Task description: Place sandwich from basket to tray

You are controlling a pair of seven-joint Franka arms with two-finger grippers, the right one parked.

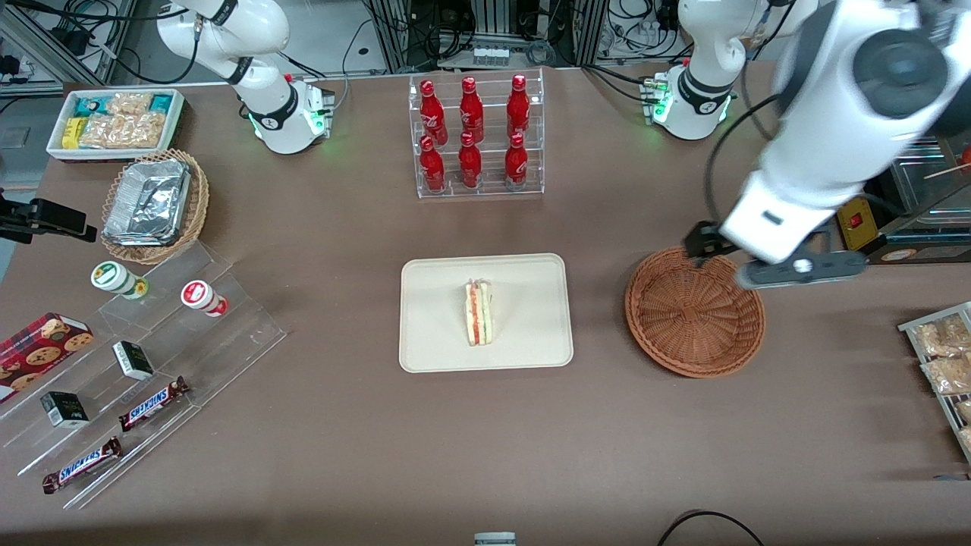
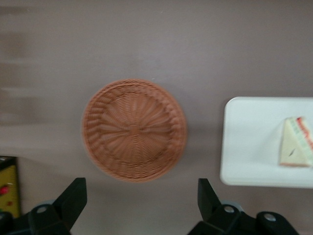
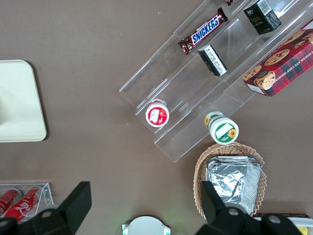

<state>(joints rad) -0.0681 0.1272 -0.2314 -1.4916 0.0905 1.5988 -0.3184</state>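
Observation:
The sandwich (image 1: pixel 479 312) (image 2: pixel 296 149), a white wedge with red and green filling, lies on the cream tray (image 1: pixel 432 349) (image 2: pixel 244 161) at the table's middle. Beside the tray, toward the working arm's end, stands the round reddish-brown basket (image 1: pixel 694 318) (image 2: pixel 133 129) with nothing in it. My left gripper (image 1: pixel 747 262) (image 2: pixel 142 188) hangs high over the basket's rim that is farther from the front camera. It is open, its black fingers (image 2: pixel 73 196) spread wide with only bare table between them.
A clear rack of red bottles (image 1: pixel 476 136) stands farther from the front camera than the tray. Toward the parked arm's end are stepped acrylic shelves with snacks (image 1: pixel 152 356), a tan basket with foil containers (image 1: pixel 152 205) and a white bin (image 1: pixel 114 121). Snack packets (image 1: pixel 941 356) lie at the working arm's end.

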